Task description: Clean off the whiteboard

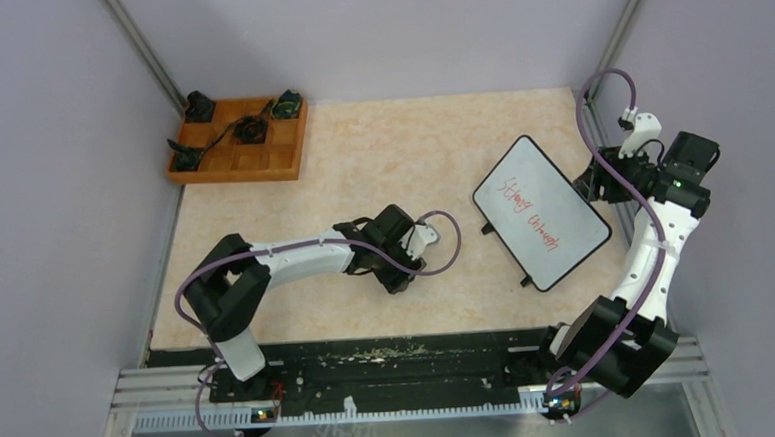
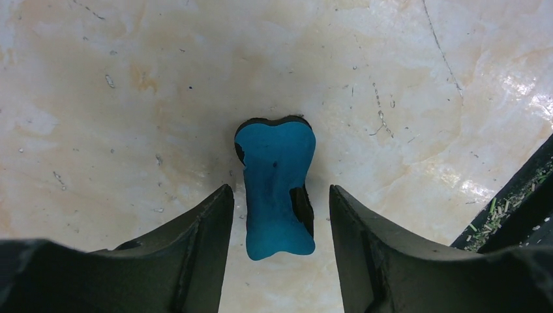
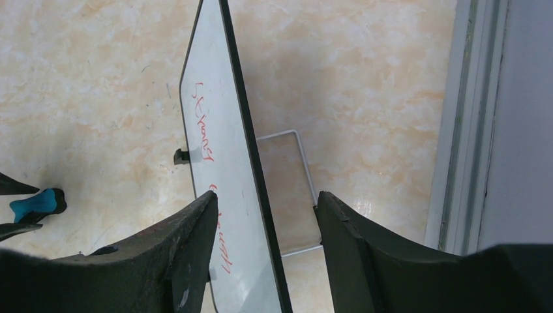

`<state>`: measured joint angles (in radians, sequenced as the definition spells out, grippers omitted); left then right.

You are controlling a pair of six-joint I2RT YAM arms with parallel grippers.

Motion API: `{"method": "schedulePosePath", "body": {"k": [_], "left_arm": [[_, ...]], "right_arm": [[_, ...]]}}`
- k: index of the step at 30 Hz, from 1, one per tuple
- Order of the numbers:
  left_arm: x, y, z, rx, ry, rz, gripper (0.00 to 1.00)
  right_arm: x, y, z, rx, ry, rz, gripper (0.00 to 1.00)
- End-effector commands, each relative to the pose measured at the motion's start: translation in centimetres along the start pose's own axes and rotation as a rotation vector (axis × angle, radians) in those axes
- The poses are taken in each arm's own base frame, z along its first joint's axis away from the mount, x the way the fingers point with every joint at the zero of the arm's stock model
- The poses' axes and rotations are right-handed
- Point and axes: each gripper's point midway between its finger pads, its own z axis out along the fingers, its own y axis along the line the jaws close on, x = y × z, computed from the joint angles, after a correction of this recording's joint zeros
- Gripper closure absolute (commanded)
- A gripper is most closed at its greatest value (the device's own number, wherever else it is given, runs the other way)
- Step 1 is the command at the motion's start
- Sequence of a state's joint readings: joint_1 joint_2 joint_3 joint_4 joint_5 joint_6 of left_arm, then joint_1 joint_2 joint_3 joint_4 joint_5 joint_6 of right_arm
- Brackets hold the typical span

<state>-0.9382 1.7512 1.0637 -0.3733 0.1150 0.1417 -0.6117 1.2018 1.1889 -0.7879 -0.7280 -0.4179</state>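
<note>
The whiteboard (image 1: 541, 210) stands tilted on the table at the right, with red handwriting on its face. In the right wrist view its black-framed right edge (image 3: 241, 130) runs between the spread jaws of my right gripper (image 3: 266, 202), which is open and touches nothing. That gripper (image 1: 592, 183) sits at the board's far right side. A small blue eraser (image 2: 277, 189) lies flat on the table between the jaws of my left gripper (image 2: 280, 199). Both jaws stand a little apart from the eraser's sides, so this gripper is open. My left gripper (image 1: 395, 276) is left of the board.
A wooden tray (image 1: 239, 141) with small black parts sits at the back left corner. A wire stand (image 3: 290, 189) props the board from behind. A metal rail and wall (image 3: 466, 130) run close on the right. The table's dark front edge (image 2: 515, 208) lies near the left gripper.
</note>
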Motion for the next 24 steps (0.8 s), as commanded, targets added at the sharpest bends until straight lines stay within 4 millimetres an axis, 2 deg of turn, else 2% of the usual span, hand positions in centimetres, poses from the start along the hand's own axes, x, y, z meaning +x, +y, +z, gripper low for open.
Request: {"method": "schedulePosePath", "body": {"k": [1,10,24], "left_arm": [[-1.5,-0.3,0.2,0.017,-0.039,0.028,0.39],[-2.2,0.0,0.2,0.004,-0.059,0.031,0.43],[-2.7,0.5,0.0,-0.025,-0.074,0.028,0.54]], "right_arm": [[-0.8,0.0,-0.1,-0.004,-0.029,-0.036,0.42],[-0.4,-0.1,0.3,-0.016,-0.022,-0.025,0.42],[0.0,-0.1,0.3,-0.015,-0.017,-0.025,0.42]]}}
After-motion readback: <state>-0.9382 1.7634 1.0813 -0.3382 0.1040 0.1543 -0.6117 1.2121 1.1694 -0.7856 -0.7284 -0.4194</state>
